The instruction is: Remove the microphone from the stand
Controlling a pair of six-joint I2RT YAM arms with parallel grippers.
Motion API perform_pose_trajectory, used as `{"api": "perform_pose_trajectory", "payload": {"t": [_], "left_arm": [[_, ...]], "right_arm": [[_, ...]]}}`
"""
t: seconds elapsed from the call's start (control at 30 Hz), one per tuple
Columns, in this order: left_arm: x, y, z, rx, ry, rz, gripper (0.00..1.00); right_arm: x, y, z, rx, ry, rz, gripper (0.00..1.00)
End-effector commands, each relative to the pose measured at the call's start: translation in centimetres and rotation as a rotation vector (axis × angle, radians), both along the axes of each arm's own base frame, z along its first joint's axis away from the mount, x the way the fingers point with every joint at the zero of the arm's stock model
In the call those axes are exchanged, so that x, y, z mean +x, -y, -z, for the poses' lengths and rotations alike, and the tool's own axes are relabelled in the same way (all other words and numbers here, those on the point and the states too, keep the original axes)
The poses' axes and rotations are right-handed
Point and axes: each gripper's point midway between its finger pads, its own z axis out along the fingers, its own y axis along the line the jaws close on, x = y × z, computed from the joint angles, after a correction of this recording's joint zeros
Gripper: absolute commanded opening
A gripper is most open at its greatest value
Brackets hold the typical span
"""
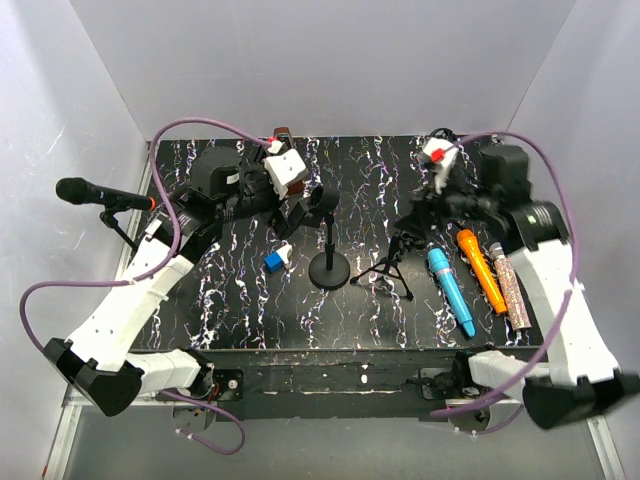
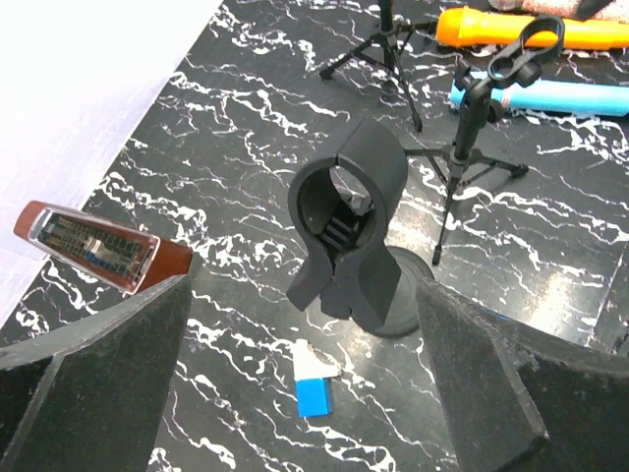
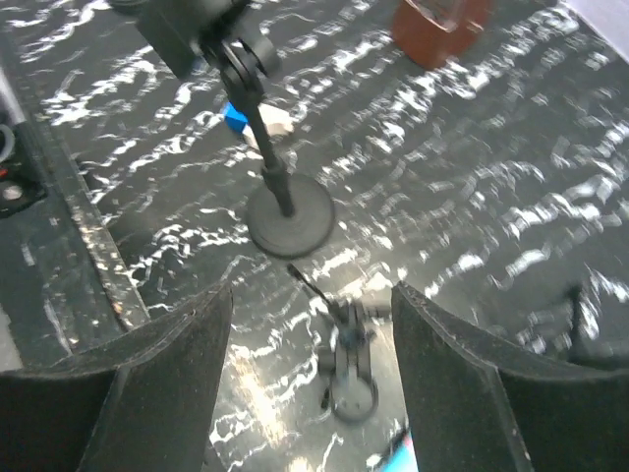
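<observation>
A black microphone (image 1: 95, 192) rests in a thin stand (image 1: 120, 228) at the far left, beyond the table's edge; both grippers are away from it. My left gripper (image 1: 298, 212) (image 2: 305, 290) is open, facing the empty clip (image 2: 344, 197) of a round-base stand (image 1: 328, 268). My right gripper (image 1: 413, 225) (image 3: 310, 295) hangs open over a small tripod stand (image 1: 390, 265) (image 3: 352, 383) whose clip is empty. Blue (image 1: 450, 290), orange (image 1: 480, 270) and glittery (image 1: 512, 285) microphones lie flat at the right.
A blue-and-white block (image 1: 277, 258) (image 2: 314, 383) lies near the round base. A brown wedge-shaped case (image 1: 281, 133) (image 2: 98, 251) stands at the back. White walls enclose the black marbled table (image 1: 230, 320) on three sides.
</observation>
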Motion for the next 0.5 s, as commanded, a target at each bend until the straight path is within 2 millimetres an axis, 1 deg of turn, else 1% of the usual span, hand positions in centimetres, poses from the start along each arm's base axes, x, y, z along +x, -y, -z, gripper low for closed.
{"api": "perform_pose_trajectory", "payload": {"t": [0.0,0.13,0.23,0.27,0.33,0.37,0.47], "left_arm": [[-1.2,-1.2,0.5,0.047,-0.017,0.006,0.98],[-2.0,-2.3,1.5,0.082,-0.038,-0.016,0.98],[-2.3,-2.7,2.2,0.083,-0.050,-0.026,0.98],[-2.4,-2.8,2.7,0.101,-0.056,-0.026,0.98],[-2.5,-3.1,3.5,0.119,-0.060,-0.026,0.98],[-2.6,-3.2,3.5,0.117,-0.058,-0.028,0.98],[-2.7,-3.1,3.7,0.110,-0.067,-0.028,0.98]], "right_arm": [[0.3,-5.5,-2.8,0.013,0.052,-0.264,0.73],[0.9,-9.3,-4.3,0.040,0.071,-0.404,0.74],[0.8,-11.8,-5.1,0.073,0.085,-0.491,0.75],[0.5,-12.6,-5.4,0.089,0.079,-0.526,0.75],[0.2,-13.9,-5.4,0.107,0.064,-0.574,0.76],[-0.1,-14.4,-5.4,0.110,0.062,-0.596,0.76],[-0.4,-15.8,-4.6,0.104,0.046,-0.637,0.77]]}}
